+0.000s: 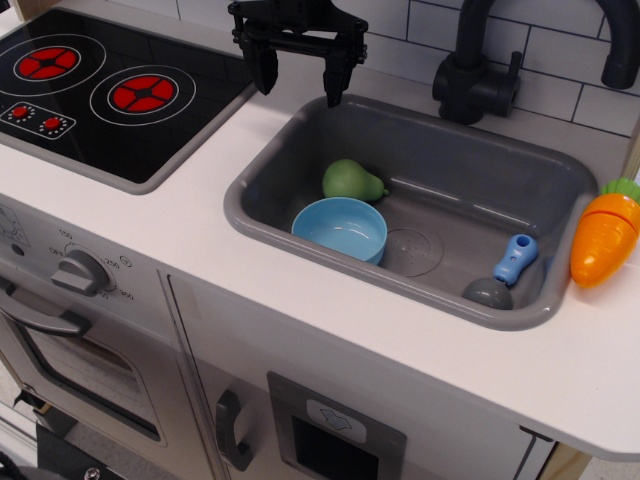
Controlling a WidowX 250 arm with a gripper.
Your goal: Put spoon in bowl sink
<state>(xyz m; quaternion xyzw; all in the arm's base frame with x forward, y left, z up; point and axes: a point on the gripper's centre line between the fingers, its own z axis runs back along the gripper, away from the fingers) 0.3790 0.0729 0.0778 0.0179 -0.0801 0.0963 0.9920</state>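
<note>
We see a white toy-kitchen countertop [300, 330] with a grey sink [300, 145]. One spoon [503, 273], grey head, blue handle, lies in the sink's right corner, apart from one light blue bowl [341, 229] and one green pear [352, 181]. Our gripper [298, 78] hangs spread and empty above the counter.
</note>
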